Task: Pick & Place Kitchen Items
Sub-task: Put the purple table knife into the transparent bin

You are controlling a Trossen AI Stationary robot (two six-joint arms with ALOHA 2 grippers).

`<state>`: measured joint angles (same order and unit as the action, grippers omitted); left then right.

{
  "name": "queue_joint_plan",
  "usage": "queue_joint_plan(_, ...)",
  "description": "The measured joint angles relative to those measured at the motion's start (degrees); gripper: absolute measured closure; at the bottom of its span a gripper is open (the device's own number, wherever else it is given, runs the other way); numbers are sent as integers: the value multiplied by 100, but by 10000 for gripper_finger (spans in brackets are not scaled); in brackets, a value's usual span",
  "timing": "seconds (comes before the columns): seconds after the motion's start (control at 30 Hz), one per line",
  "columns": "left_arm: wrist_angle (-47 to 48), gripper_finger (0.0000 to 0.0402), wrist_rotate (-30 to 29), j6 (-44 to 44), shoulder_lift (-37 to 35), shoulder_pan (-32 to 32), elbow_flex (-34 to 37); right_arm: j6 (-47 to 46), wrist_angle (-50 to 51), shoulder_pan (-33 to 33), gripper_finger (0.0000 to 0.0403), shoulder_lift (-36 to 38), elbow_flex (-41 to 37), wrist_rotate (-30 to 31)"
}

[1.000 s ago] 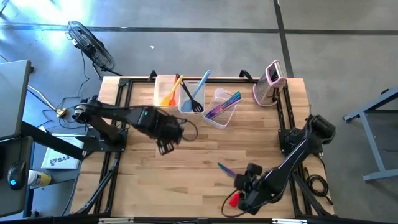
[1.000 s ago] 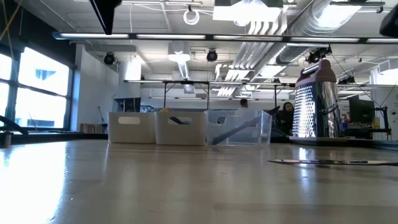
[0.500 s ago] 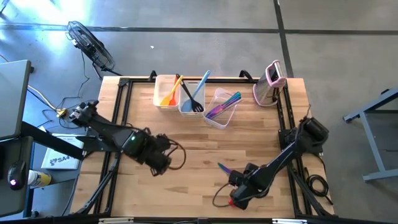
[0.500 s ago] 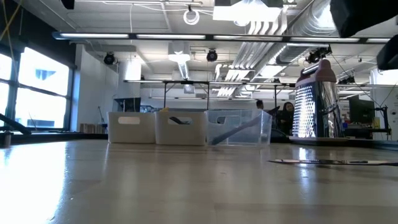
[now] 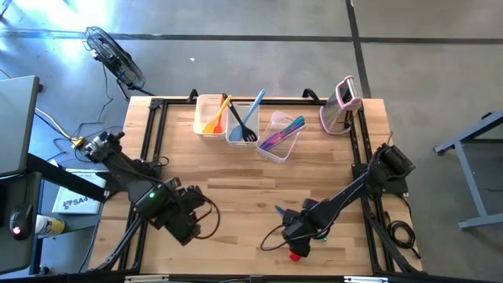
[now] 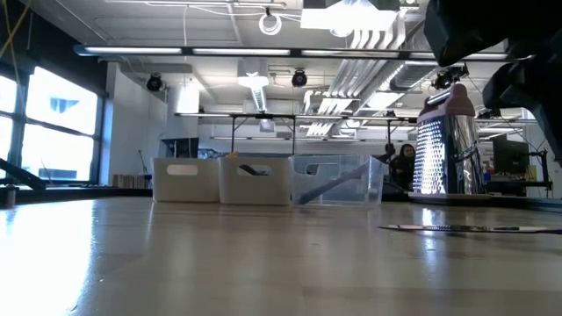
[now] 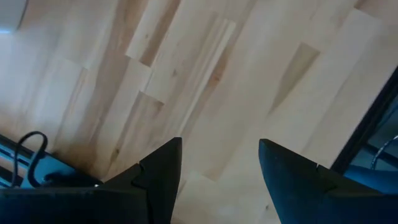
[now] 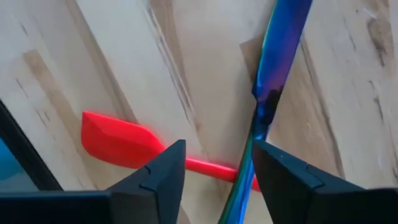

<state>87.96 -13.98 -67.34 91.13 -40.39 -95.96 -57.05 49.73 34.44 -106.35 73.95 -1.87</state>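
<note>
A red spatula (image 8: 118,146) lies flat on the wood near the table's front edge, right of the middle (image 5: 296,256). A slim iridescent blue-purple utensil (image 8: 277,68) lies across its handle (image 5: 280,211). My right gripper (image 8: 214,171) points down over that crossing, open, one finger on each side of it (image 5: 295,234). My left gripper (image 7: 219,180) hangs open over bare wood at the near left (image 5: 185,224). More utensils stand in three tubs at the far edge. My right gripper comes from above, and its fingers (image 8: 283,180) stand on either side of the iridescent utensil's handle (image 8: 245,168) where it crosses the red handle. Whether a finger touches it I cannot tell.
Three tubs (image 5: 210,116) (image 5: 242,124) (image 5: 279,135) with upright utensils line the far edge; in the low view they show in a row (image 6: 255,180). A pink-and-white grater (image 5: 342,106) stands at the far right (image 6: 443,145). Black frame rails run along both table sides.
My left gripper has swung from the table's left middle toward the near edge and a little left, still open. My right gripper has gone almost straight down, turning a little, over the spot where the two utensils cross. The utensils have not moved.
</note>
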Motion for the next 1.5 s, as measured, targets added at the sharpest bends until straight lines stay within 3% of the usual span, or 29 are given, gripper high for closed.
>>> queue_joint_plan(0.33,-33,194,-123,-368,0,-483,2,-45,297,-7,242,0,-4,20)
queue_joint_plan(0.6,-107,194,-211,-327,0,-503,2,-128,98,-9,243,7,-503,159)
queue_joint_plan(0.9,-106,194,-359,-197,0,-499,4,-168,-1196,-40,243,31,-1070,-173)
queue_joint_plan(1.13,-107,194,-370,-195,0,-499,4,-596,-1304,-126,245,60,-1459,-47)
queue_joint_plan(1.23,-107,194,-458,-195,0,-499,4,-618,-1317,-148,265,66,-1532,-41)
queue_joint_plan(1.43,-107,194,-485,-195,0,-501,4,-509,-1239,-149,361,62,-1547,-12)
queue_joint_plan(1.5,-107,194,-507,-195,0,-501,4,-434,-1241,-149,374,62,-1547,-20)
